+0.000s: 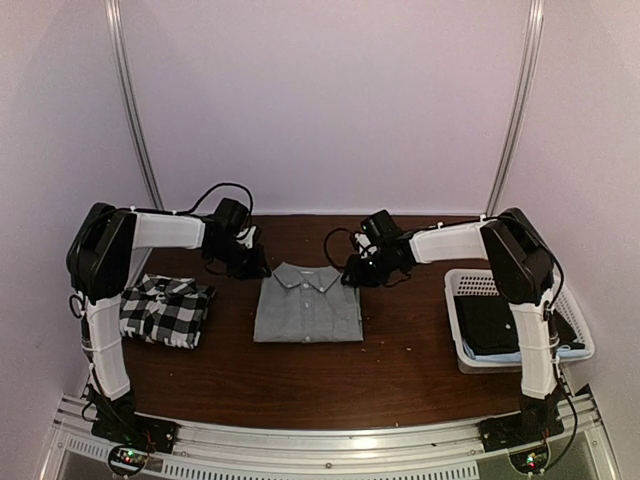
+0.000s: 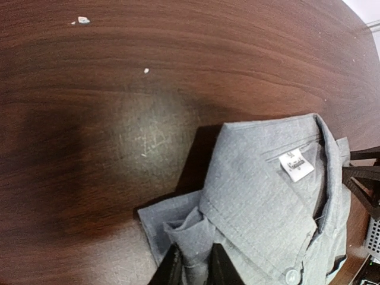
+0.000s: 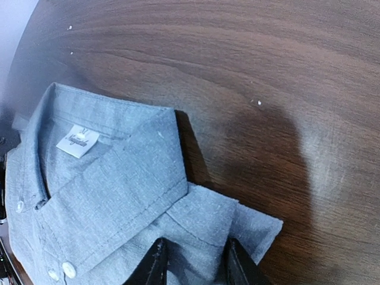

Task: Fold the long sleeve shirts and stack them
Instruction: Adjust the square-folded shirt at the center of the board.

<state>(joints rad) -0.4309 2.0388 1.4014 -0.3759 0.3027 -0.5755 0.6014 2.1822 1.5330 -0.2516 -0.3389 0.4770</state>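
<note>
A plain grey long sleeve shirt (image 1: 307, 303) lies folded into a rectangle mid-table, collar toward the far side. My left gripper (image 1: 250, 262) is at its far-left corner. In the left wrist view that gripper (image 2: 195, 267) is closing on a bunched-up fold of the grey shirt (image 2: 267, 196). My right gripper (image 1: 358, 272) is at the far-right corner. In the right wrist view it (image 3: 195, 264) is closing, its fingers either side of a fold at the shoulder corner of the shirt (image 3: 107, 196). The black-and-white checked shirt (image 1: 165, 310) lies folded at the left.
A white basket (image 1: 470, 365) holding dark cloth (image 1: 490, 325) stands at the right edge, beside the right arm. The brown wooden table (image 1: 400, 340) ends in a metal rail at the near side. Pale walls close in the back and sides.
</note>
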